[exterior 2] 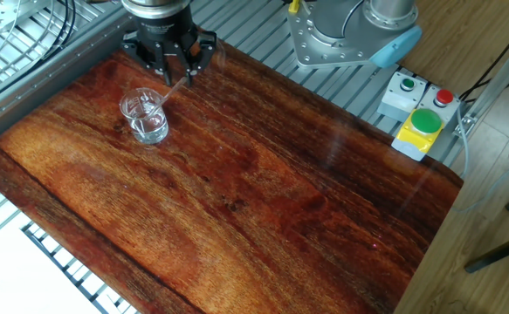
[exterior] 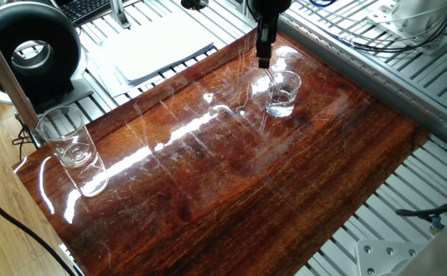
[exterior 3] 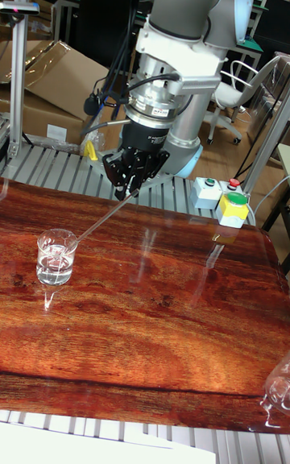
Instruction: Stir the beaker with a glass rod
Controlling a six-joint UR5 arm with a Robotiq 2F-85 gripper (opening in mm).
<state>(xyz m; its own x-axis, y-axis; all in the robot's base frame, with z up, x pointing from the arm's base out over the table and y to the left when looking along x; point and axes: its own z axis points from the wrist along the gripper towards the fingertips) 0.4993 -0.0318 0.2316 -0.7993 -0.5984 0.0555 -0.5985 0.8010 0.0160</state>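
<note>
1. Jaws of the gripper (exterior 3: pixel 131 182) are partly open around the upper end of the glass rod (exterior 3: pixel 103 218), seen in the upper middle of the tall fixed view.
2. Left of there, the rod slants down-left so its lower tip is inside the beaker (exterior 3: pixel 55 257). The slant likely keeps the gripper clear of the glass.
3. The beaker stands upright on the counter (exterior 3: pixel 161 327) at centre left, holding a little clear liquid.
4. A taller tumbler (exterior: pixel 66 136) sits well apart, at the left of one fixed view.
</note>
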